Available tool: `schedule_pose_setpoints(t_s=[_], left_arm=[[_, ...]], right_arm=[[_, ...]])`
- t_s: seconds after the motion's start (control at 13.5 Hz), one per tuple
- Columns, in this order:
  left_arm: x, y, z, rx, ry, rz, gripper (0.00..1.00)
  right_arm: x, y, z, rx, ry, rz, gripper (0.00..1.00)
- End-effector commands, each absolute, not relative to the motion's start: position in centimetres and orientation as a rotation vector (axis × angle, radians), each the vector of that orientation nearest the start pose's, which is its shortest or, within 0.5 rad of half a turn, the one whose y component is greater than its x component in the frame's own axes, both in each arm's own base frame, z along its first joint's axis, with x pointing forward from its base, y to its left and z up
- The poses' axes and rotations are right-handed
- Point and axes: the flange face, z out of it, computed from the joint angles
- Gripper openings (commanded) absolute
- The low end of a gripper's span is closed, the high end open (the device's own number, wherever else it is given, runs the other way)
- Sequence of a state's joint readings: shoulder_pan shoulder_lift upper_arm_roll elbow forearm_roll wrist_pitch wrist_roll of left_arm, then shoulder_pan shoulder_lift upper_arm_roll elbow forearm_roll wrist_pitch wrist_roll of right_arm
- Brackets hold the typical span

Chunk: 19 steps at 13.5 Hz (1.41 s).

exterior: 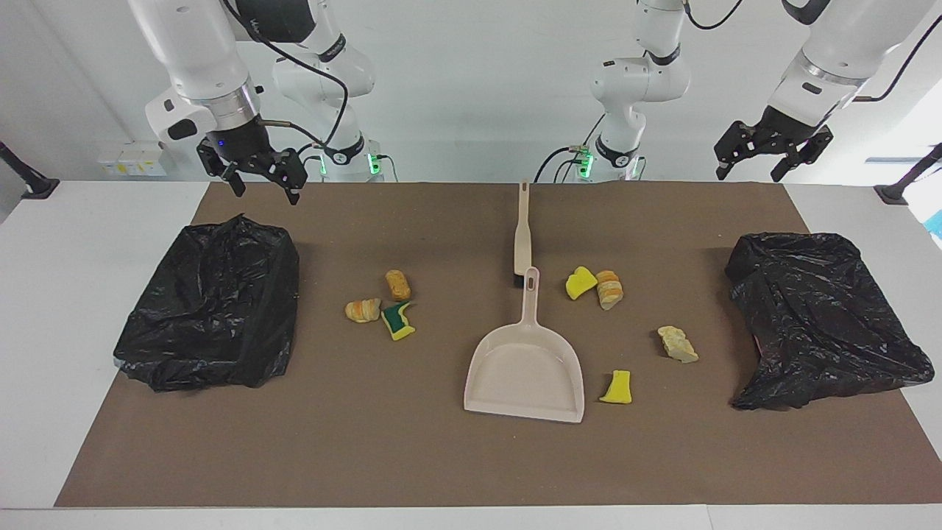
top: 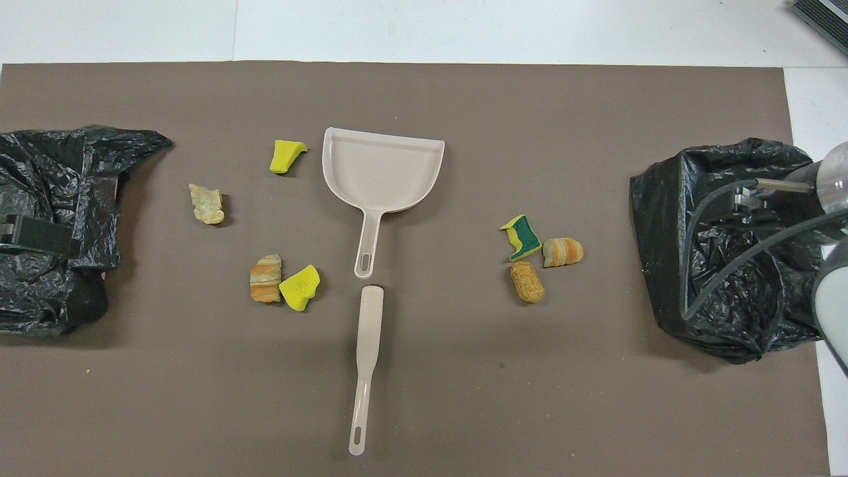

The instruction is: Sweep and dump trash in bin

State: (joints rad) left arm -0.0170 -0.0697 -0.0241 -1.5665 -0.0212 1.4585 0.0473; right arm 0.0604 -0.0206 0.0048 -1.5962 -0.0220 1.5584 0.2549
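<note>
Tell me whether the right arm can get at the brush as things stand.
Probably yes. The brush lies flat on the mat, handle toward the robots, with bare mat on both sides. The right gripper hangs open in the air by the black bag at its end; nothing lies between them.

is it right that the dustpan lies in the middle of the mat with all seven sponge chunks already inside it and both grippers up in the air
Not quite. The dustpan is empty: the sponge chunks lie scattered on the mat to either side of it, as the overhead view shows plainly. The rest holds: the left gripper and right gripper hang up in the air.
</note>
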Motion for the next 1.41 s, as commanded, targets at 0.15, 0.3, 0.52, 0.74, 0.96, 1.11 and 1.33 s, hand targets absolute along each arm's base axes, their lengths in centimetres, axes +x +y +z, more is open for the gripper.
schedule_pose_setpoints(t_s=[0.15,0.3,0.52,0.74,0.96,1.11,1.33], left_arm=[[51.1,-2.3,65.5,-3.146,0.151,0.077,1.0],[51.2,-2.2,65.6,-3.146,0.144,0.073,1.0],[51.2,-2.2,65.6,-3.146,0.137,0.068,1.0],[51.3,-2.2,65.6,-3.146,0.139,0.063,1.0],[51.3,-2.2,65.6,-3.146,0.139,0.063,1.0],[51.3,-2.8,65.6,-3.149,0.164,0.065,1.0],[51.1,-4.2,65.5,-3.154,0.209,0.075,1.0]], right_arm=[[54.4,3.5,62.5,-3.13,0.279,0.005,1.0],[54.4,3.6,62.5,-3.13,0.277,0.005,1.0],[54.3,3.5,62.6,-3.131,0.265,0.005,1.0],[54.4,3.3,62.6,-3.13,0.27,0.005,1.0],[54.5,3.3,62.6,-3.127,0.279,-0.002,1.0],[54.8,3.7,62.6,-3.123,0.276,-0.042,1.0],[56.0,5.0,61.8,-3.119,0.259,-0.097,1.0]])
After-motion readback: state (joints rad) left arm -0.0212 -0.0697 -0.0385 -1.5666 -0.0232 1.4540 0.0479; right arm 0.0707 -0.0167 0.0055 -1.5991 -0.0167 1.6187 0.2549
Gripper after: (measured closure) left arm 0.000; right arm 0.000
